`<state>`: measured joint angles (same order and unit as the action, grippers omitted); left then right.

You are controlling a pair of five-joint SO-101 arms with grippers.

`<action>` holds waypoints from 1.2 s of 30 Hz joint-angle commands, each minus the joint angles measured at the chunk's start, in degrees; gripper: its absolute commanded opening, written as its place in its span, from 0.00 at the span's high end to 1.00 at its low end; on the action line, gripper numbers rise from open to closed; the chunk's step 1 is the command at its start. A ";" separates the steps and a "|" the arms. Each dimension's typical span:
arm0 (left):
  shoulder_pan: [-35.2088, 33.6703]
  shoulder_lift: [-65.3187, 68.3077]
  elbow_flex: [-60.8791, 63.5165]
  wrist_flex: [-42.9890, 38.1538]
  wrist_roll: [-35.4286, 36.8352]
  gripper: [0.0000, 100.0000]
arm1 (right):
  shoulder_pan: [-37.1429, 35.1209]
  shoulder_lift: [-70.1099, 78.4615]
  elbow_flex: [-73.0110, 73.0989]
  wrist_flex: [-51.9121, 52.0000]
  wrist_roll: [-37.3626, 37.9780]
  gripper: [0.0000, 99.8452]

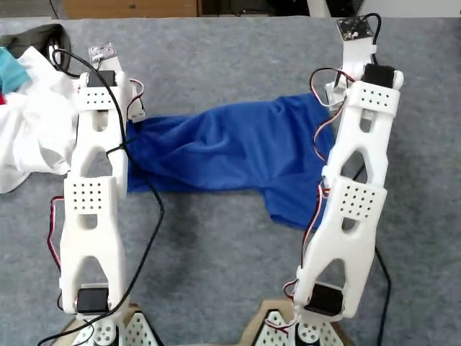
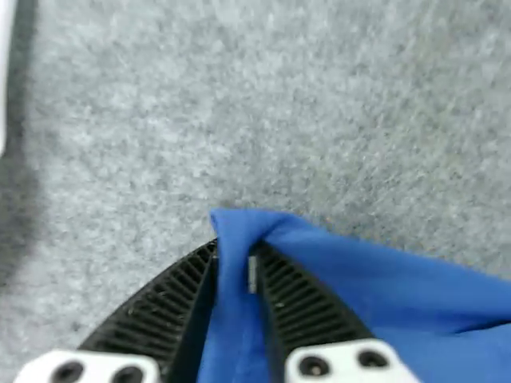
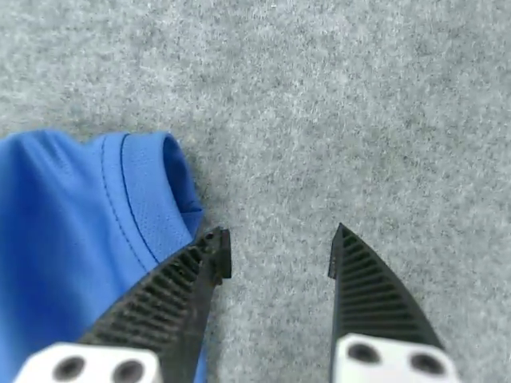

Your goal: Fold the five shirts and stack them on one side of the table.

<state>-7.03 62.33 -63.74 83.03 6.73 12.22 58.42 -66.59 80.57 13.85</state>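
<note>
A blue shirt [image 1: 230, 155] lies stretched across the grey table between the two arms. My left gripper [image 2: 239, 259] is shut on a bunched edge of the blue shirt [image 2: 383, 279], at the shirt's left end in the high view [image 1: 108, 68]. My right gripper [image 3: 279, 249] stands open just above the felt, with the shirt's hemmed corner [image 3: 144, 199] beside one finger and nothing between the fingers. In the high view this arm sits at the shirt's far right end [image 1: 353, 43].
A heap of white and teal shirts [image 1: 29, 108] lies at the far left edge, with a dark garment [image 1: 36, 36] behind it. Grey felt [image 1: 216, 274] covers the table in front of the blue shirt.
</note>
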 commanded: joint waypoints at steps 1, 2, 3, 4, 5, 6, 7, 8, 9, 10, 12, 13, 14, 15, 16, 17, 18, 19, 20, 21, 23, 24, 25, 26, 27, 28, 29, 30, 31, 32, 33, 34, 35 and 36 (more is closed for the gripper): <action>0.35 -0.66 -2.55 -1.85 -0.09 0.98 | 0.66 -0.48 -3.30 0.26 -0.44 0.78; 0.35 -0.66 -2.55 -1.85 -0.09 0.98 | 0.66 -0.48 -3.30 0.26 -0.44 0.78; 0.35 -0.75 -2.55 -1.85 -0.18 0.98 | 0.66 -0.48 -3.30 0.26 -0.44 0.78; 0.26 -0.84 -2.55 -1.85 -0.18 0.98 | 0.66 -0.48 -3.30 0.26 -0.44 0.78; 0.18 -0.92 -2.55 -1.85 -0.18 0.98 | 0.66 -0.48 -3.30 0.26 -0.44 0.78; 0.09 -1.01 -2.55 -1.85 -0.18 0.98 | 0.66 -0.48 -3.30 0.26 -0.44 0.78; 0.00 -1.01 -2.64 -1.93 -0.18 0.98 | 0.66 -0.48 -3.21 0.26 -0.44 0.78; 0.00 -1.01 -2.99 -2.29 -0.18 0.98 | 0.66 -0.48 -3.21 0.26 -0.44 0.78; -0.09 -0.92 -3.69 -2.73 -0.18 0.98 | 0.66 -0.48 -3.21 0.26 -0.88 0.78; -0.09 -0.66 -4.66 -3.08 -0.18 0.98 | 0.66 -0.48 -3.21 0.26 -1.67 0.78; -0.09 -0.57 -6.68 -3.96 0.18 0.98 | 0.66 -0.48 -3.21 0.26 -3.08 0.78; -0.09 -0.57 -7.82 -4.04 0.18 0.98 | 0.66 -0.48 -3.12 0.26 -3.25 0.78; 0.09 -0.57 -8.97 -4.48 0.18 0.98 | 0.66 -0.48 -3.03 0.26 -3.25 0.78; 0.18 -0.57 -10.20 -4.84 0.26 0.98 | 0.66 -0.48 -3.03 0.26 -3.25 0.78; 0.26 -0.48 -10.99 -5.45 0.26 0.98 | 0.66 -0.48 -3.03 0.26 -3.25 0.78; 0.26 -0.48 -11.43 -5.98 0.26 0.98 | 0.66 -0.48 -3.03 0.35 -3.25 0.78; 0.26 -0.48 -12.04 -6.24 0.26 0.98 | 0.57 -0.40 -3.03 0.35 -3.25 0.78; 0.26 -0.48 -12.22 -6.68 0.26 0.98 | 0.31 -0.40 -2.95 0.35 -3.25 0.78; 0.26 -0.48 -12.13 -7.03 0.26 0.98 | 0.04 -0.40 -2.95 0.35 -3.25 0.78; 0.26 -0.48 -12.13 -7.12 0.26 0.98 | -0.13 -0.40 -2.86 0.35 -3.25 0.78; 0.00 -0.48 -12.13 -7.21 0.26 0.98 | -1.01 -0.40 -2.86 0.44 -3.25 0.78; 0.00 -0.48 -11.87 -7.21 0.26 0.97 | -1.19 -0.40 -2.86 0.53 -3.25 0.78; -0.09 -0.48 -11.69 -7.12 0.26 0.94 | -1.45 -0.40 -2.86 0.88 -3.25 0.78; -0.09 -0.40 -11.60 -6.77 0.26 0.91 | -1.80 -0.40 -2.86 1.14 -3.16 0.78; -0.09 -0.40 -11.52 -6.24 0.26 0.87 | -1.89 -0.40 -2.86 1.14 -3.08 0.78; -0.09 -0.40 -11.16 -5.36 0.26 0.83 | -2.07 -0.40 -2.86 1.23 -3.16 0.78; -0.09 -0.48 -11.08 -4.22 0.35 0.79 | -2.07 -0.40 -2.86 1.23 -3.16 0.78; -0.09 -0.57 -11.25 -2.99 0.44 0.77 | -2.07 -0.40 -2.86 1.23 -3.16 0.78; -0.18 -0.84 -11.43 -2.02 0.79 0.76 | -2.07 -0.40 -2.86 1.23 -3.16 0.78; -0.26 -0.92 -11.78 -1.23 0.62 0.76 | -2.07 -0.40 -2.86 1.23 -3.16 0.78; -0.53 -0.92 -12.22 -0.53 0.53 0.76 | -2.07 -0.40 -2.86 1.23 -3.16 0.78; -0.88 -1.01 -12.92 0.26 0.53 0.76 | -2.07 -0.40 -2.86 1.23 -3.16 0.78; -1.32 -1.01 -13.80 1.14 0.53 0.76 | -2.07 -0.40 -2.86 1.23 -3.16 0.78; -1.67 -1.01 -14.77 2.20 0.53 0.76 | -2.07 -0.40 -2.86 1.23 -3.16 0.78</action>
<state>-7.30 62.77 -73.67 83.03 6.99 11.34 58.42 -66.59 81.63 11.21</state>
